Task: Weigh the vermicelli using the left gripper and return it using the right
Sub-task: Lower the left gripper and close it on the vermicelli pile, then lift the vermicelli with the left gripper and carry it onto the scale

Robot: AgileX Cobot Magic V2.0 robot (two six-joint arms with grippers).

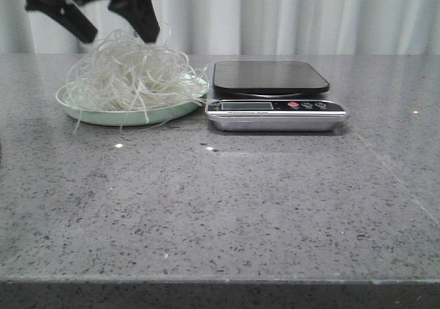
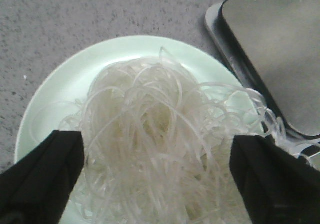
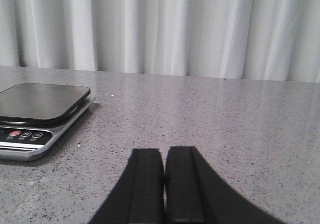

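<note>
The vermicelli point(image 1: 130, 75) is a fluffy whitish tangle piled on a mint-green plate point(image 1: 89, 113) at the back left of the table. My left gripper point(image 1: 118, 32) hangs just over its top, open, with one black finger on each side of the heap. In the left wrist view the vermicelli point(image 2: 160, 144) fills the plate point(image 2: 65, 84) between my wide-spread fingers point(image 2: 40, 174). The scale point(image 1: 275, 96), with a dark platform, stands right of the plate with nothing on it. My right gripper point(image 3: 164, 156) is shut and empty, low over the table right of the scale point(image 3: 35, 112).
A few loose strands trail from the plate toward the scale's display edge point(image 1: 206, 102). A white curtain point(image 1: 309, 13) hangs behind the grey speckled table point(image 1: 227, 206). The scale's buttons point(image 1: 306, 104) face the front.
</note>
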